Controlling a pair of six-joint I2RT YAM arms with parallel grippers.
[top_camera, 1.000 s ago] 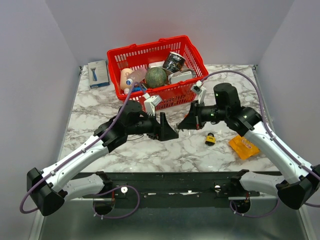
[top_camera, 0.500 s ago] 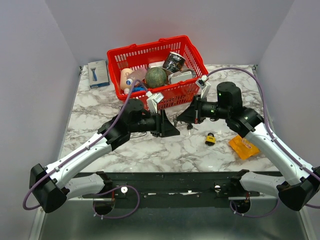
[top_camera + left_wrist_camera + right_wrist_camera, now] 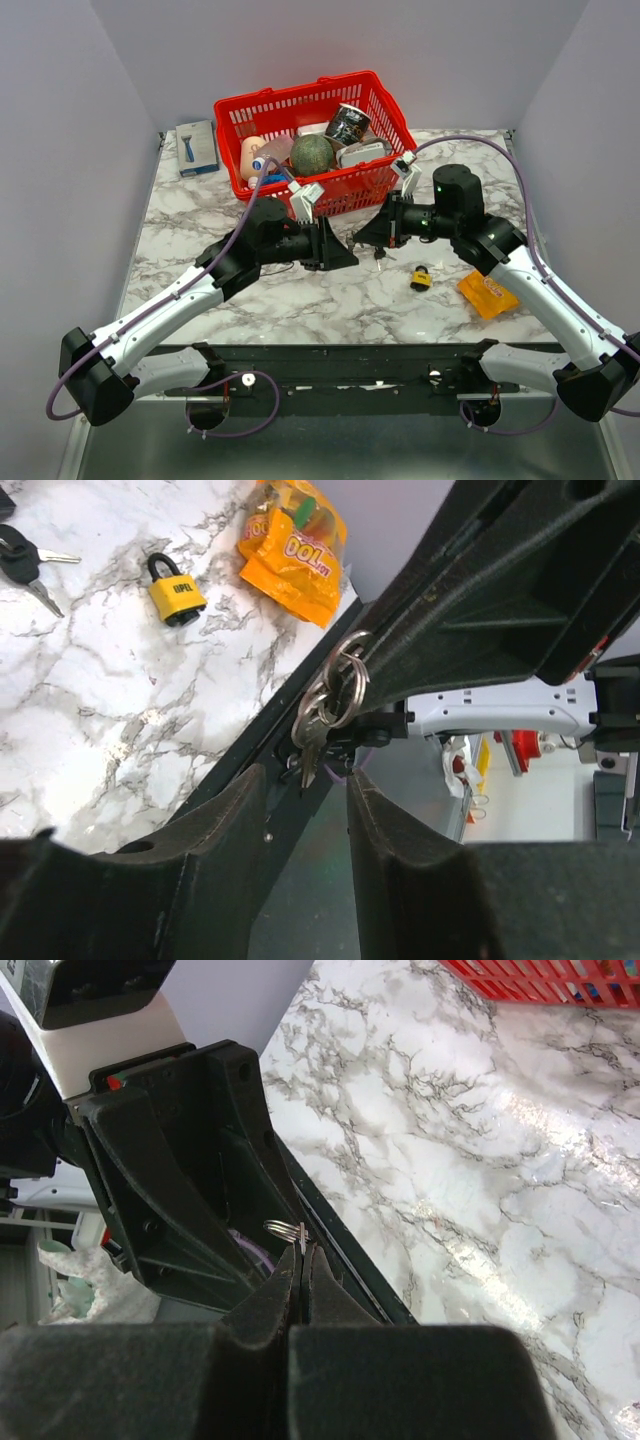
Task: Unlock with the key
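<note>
As it lies, the padlock is yellow.

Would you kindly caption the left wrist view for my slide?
Right end effector pinches a silver key ring; yellow padlock and orange snack packet lie on the marble table.

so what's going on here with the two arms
The right pincer is shut on a key ring and holds it in the air between the two arms. The left pincer is open and faces it, with the keys hanging just in front of its fingers. The yellow padlock lies on the marble table, and neither pincer touches it.
</note>
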